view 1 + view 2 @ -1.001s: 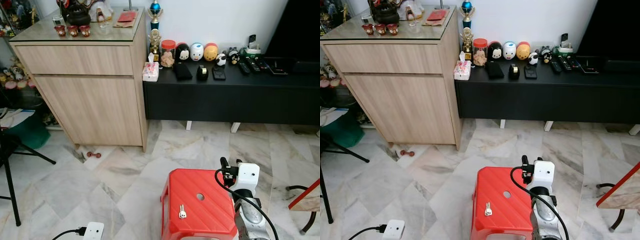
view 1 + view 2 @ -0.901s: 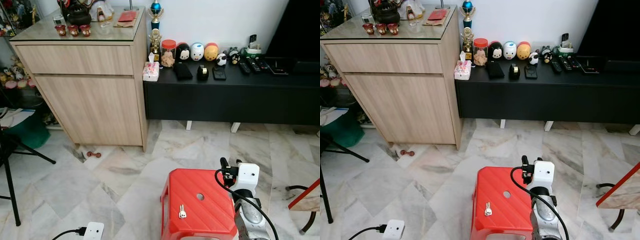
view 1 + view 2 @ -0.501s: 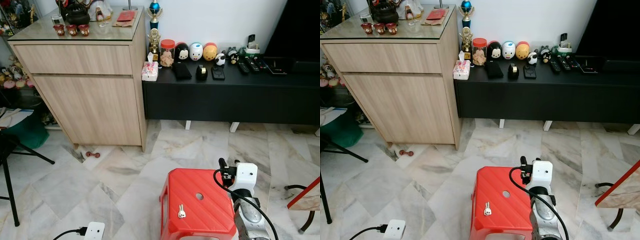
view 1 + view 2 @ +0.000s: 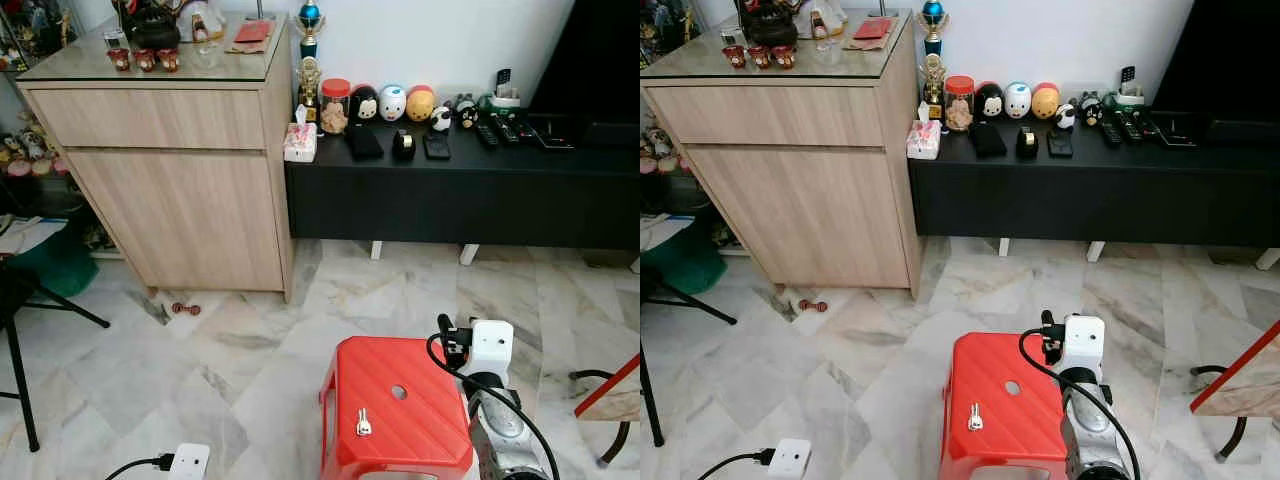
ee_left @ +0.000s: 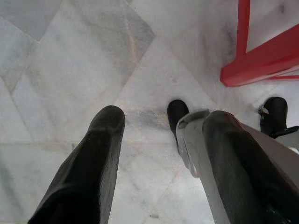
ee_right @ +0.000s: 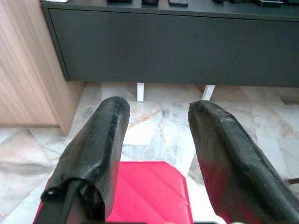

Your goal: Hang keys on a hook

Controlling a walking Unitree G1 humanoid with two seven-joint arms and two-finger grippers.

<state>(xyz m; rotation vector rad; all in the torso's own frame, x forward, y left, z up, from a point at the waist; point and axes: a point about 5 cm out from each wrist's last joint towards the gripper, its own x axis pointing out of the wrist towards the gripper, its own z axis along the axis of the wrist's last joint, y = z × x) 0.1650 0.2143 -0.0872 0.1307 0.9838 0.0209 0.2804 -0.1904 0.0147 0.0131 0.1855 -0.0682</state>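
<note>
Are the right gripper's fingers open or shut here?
Open. The right gripper shows a clear gap between its two black fingers, holding nothing above the red stool.

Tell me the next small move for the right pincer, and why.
Probably swing the right pincer left and down toward the keys. They lie loose near the front of the red stool, while the pincer, open and empty, sits at the stool's right edge pointing at the black cabinet. No hook is visible yet.
</note>
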